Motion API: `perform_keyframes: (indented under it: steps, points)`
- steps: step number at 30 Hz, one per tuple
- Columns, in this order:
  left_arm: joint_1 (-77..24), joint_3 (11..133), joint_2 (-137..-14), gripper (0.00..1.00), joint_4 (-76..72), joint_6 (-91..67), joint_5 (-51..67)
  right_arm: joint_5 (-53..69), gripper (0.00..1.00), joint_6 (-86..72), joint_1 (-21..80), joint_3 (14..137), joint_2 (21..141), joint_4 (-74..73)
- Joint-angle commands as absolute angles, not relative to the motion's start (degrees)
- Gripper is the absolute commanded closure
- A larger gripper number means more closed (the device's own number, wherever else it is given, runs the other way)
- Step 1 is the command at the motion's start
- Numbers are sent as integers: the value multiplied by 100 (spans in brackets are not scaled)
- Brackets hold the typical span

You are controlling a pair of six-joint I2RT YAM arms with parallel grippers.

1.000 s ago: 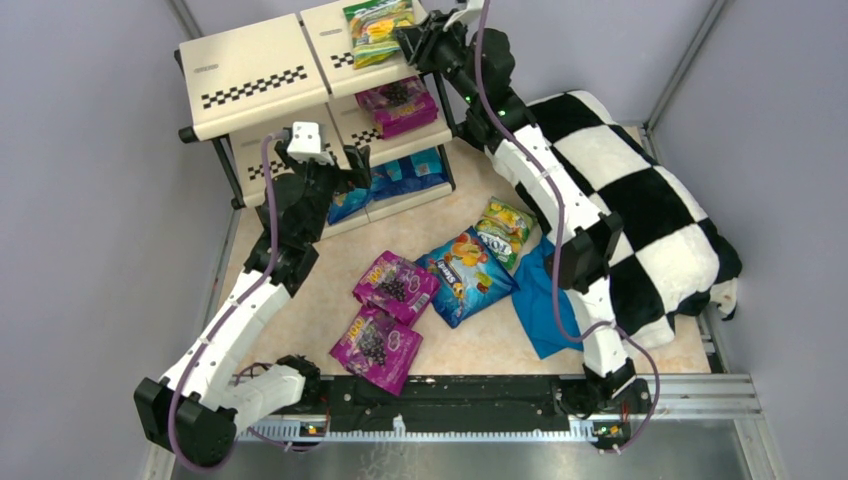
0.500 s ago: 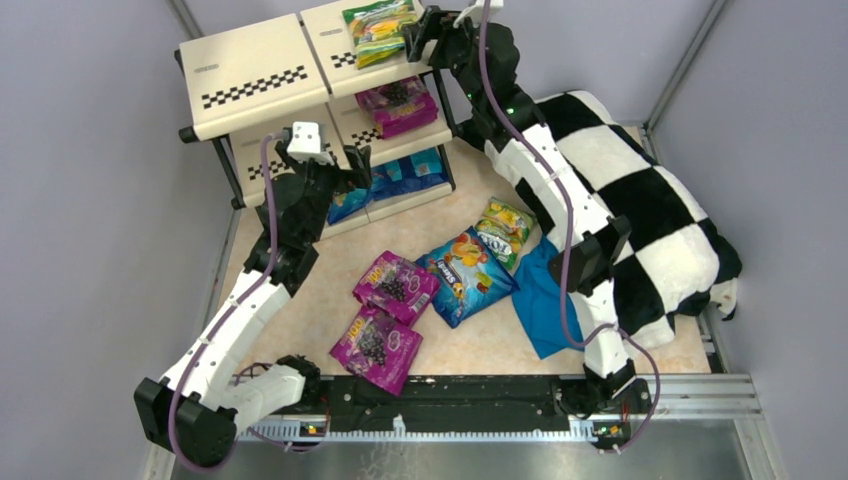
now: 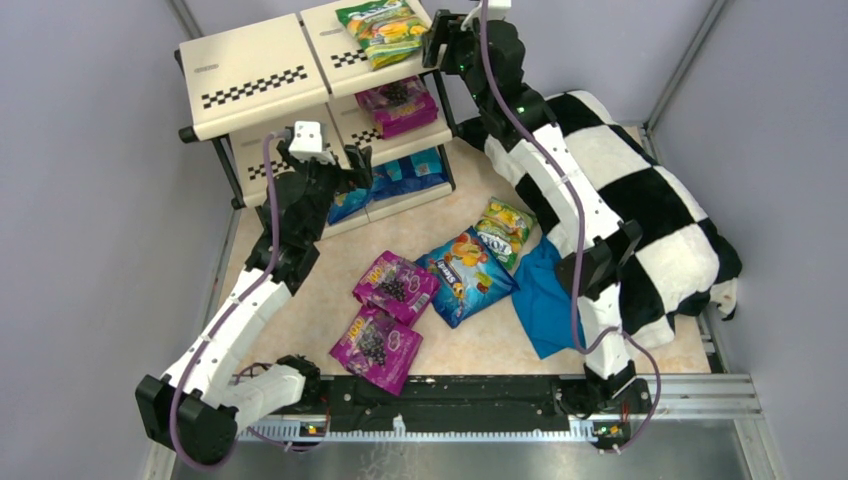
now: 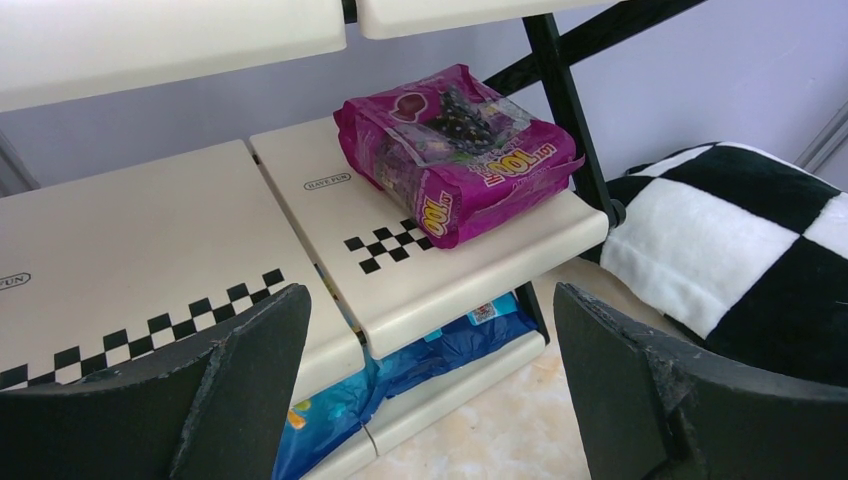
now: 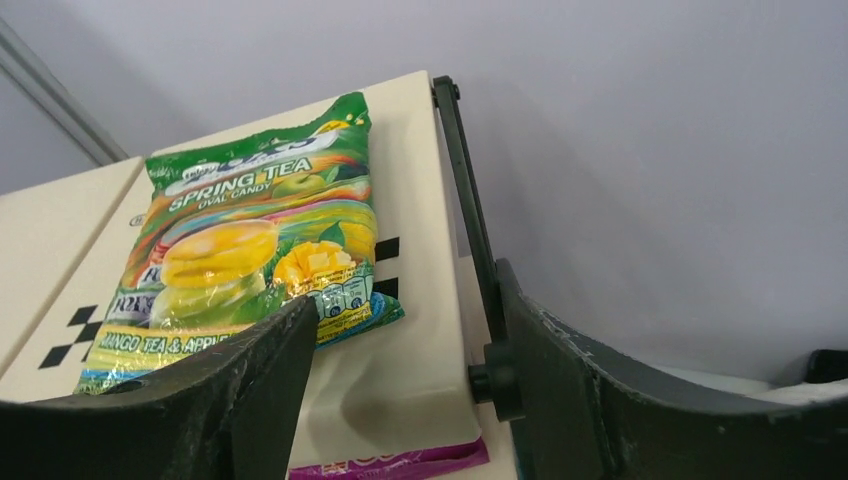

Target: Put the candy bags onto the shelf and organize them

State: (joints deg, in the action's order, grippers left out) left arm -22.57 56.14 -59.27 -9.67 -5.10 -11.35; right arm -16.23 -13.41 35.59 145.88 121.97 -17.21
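Note:
The shelf [image 3: 250,75] stands at the back left. A green-yellow candy bag [image 3: 382,30] lies on its top tier, also in the right wrist view [image 5: 250,240]. A magenta bag [image 3: 398,105] lies on the middle tier, also in the left wrist view [image 4: 455,150]. Blue bags [image 3: 395,180] fill the bottom tier. On the floor lie two magenta bags [image 3: 396,287] [image 3: 376,347], a blue bag [image 3: 466,274] and a green-yellow bag [image 3: 504,230]. My right gripper [image 3: 432,42] is open and empty beside the top tier's right end. My left gripper [image 3: 352,172] is open and empty before the lower tiers.
A black-and-white checkered pillow [image 3: 650,210] fills the right side. A plain blue cloth [image 3: 545,300] lies next to it, by the floor bags. Grey walls enclose the area. The shelf's black frame post [image 5: 465,210] is close to my right fingers.
My right gripper has let go of the green-yellow bag on the top tier and drawn back to the right. The left arm has not moved.

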Motion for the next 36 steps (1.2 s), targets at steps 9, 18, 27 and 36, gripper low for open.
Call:
perform_keyframes:
  steps: [9, 18, 27, 36]
  points:
    - [-2241, 5853, -5969, 3, -1134, -603, -1073, -1839, 18, -885, 4127, 12868, 9876, -2220]
    - [-2241, 5854, -5914, 3, -1125, -646, -1058, -1723, 14, -1951, 4125, 8168, 6913, -985]
    - [-2304, 5911, -6006, 1, -1051, -627, -1036, 350, 10, -2626, 4125, 6008, 6675, -1564]
    - [-2373, 5946, -5989, 1, -1010, -595, -1142, 1503, 10, -3825, 5835, 4584, 7767, 165]
